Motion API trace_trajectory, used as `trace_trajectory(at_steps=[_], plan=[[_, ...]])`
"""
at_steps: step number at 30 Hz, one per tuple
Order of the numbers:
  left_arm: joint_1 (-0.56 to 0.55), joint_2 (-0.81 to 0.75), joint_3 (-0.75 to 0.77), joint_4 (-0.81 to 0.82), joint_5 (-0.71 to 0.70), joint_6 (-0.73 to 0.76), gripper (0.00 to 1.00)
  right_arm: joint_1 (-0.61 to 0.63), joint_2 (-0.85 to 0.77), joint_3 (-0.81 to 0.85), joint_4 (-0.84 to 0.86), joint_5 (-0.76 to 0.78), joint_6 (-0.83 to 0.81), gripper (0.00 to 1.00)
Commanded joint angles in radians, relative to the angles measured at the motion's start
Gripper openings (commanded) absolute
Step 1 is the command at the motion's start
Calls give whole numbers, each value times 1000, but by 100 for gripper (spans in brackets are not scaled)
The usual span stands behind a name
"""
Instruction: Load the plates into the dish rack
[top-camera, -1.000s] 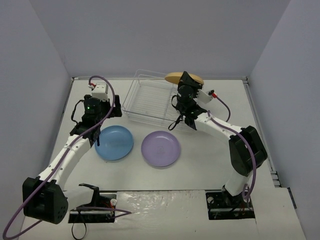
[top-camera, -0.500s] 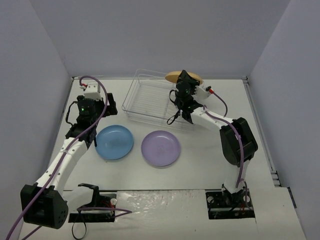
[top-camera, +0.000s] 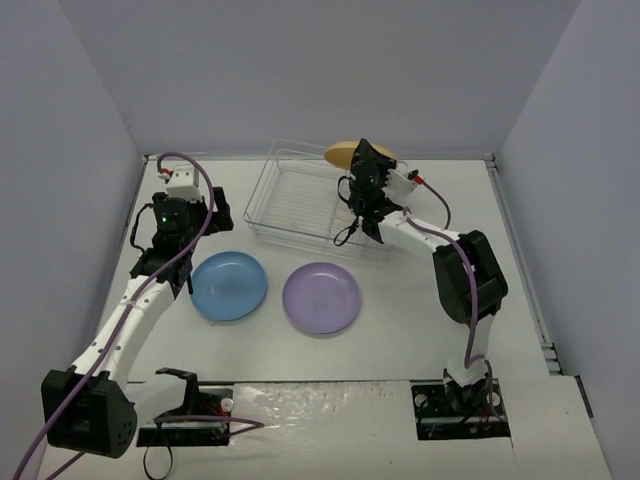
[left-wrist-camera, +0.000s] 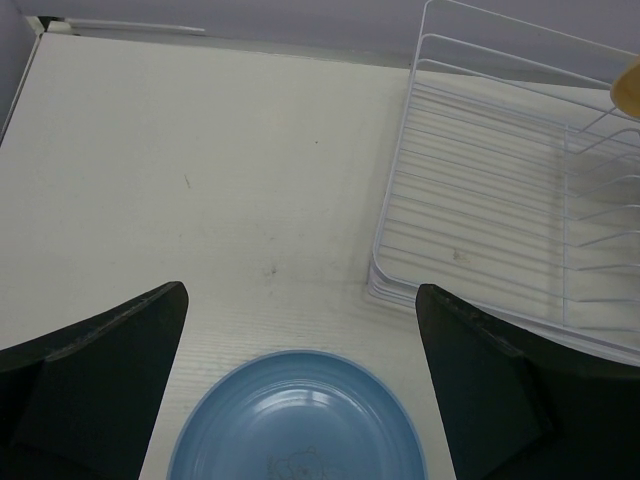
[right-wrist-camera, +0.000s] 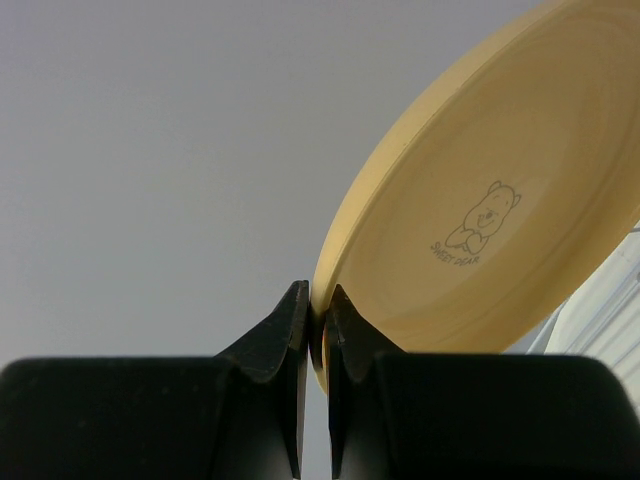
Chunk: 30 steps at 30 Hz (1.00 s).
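**One plate in the air, two waiting on the table**

The right claw (right-wrist-camera: 315, 310) is shut tight on the rim of the yellow plate (right-wrist-camera: 480, 220). It pinches just the edge, so the plate sticks out past the fingers and stands tilted, not flat.

From above, the yellow plate hangs over the far right corner of the dish rack (top-camera: 295, 200), at about 1 o'clock from the rack's middle. It looks like a thin oval there, with its long side running from 9 o'clock to 3 o'clock. The upright wires that hold plates are on the rack's right side. I think they lie below the plate and a little toward 6 o'clock, so the plate has to come down and back that way. I cannot tell if the plate's edge lines up with a slot.

The left claw (left-wrist-camera: 300, 290) is wide open and holds nothing. The blue plate (top-camera: 229, 285) lies flat on the table just under it, toward 6 o'clock, so the left arm is the nearer one for it. The purple plate (top-camera: 321, 297) lies flat at 3 o'clock from the blue one, close beside it but not touching.
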Motion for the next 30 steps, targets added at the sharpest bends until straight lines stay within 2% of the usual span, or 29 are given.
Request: trace_trajectory(at_steps=[1,8,21,27,30], plan=[[11,-3,28,70,-1,-12,97,-2,-8,41,60,18,31,0],[14,-4,36,64,8,-15,97,2,-61,40,50,55,-37,0],[22,-9,36,55,5,-21,97,-15,-6,35,14,16,34,0],[22,-11,34,53,6,-22,97,-23,17,39,-7,11,66,3],[23,-8,34,54,7,-22,97,-34,36,56,-18,-3,83,8]])
